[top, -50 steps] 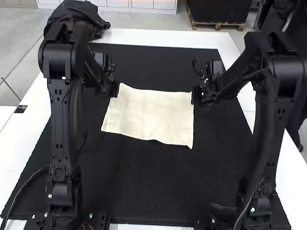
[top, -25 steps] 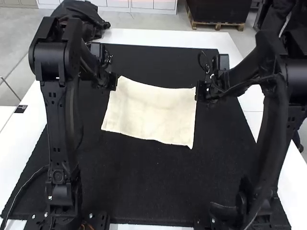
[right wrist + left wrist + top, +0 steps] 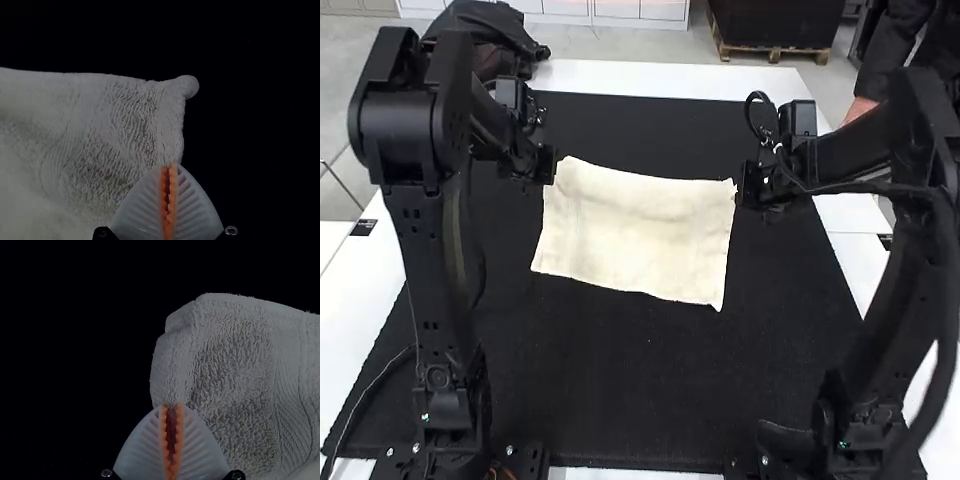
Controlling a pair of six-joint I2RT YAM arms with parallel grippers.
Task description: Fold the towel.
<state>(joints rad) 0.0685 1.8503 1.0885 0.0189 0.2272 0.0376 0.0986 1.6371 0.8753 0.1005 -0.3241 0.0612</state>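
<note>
pinching the spread towel (image 3: 635,238), the left pincer (image 3: 553,169) and right pincer (image 3: 740,187) hold opposite side edges.

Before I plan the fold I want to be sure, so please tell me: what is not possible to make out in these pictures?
- High view: the underside of the towel and the mat beneath it, hidden by the towel itself.
- Left wrist view: the cloth inside the pinch of the left gripper, hidden by its fingers.
- Right wrist view: the same at the right gripper.
- Both wrist views: the towel's near edge, cut off by the picture's edge.
</note>
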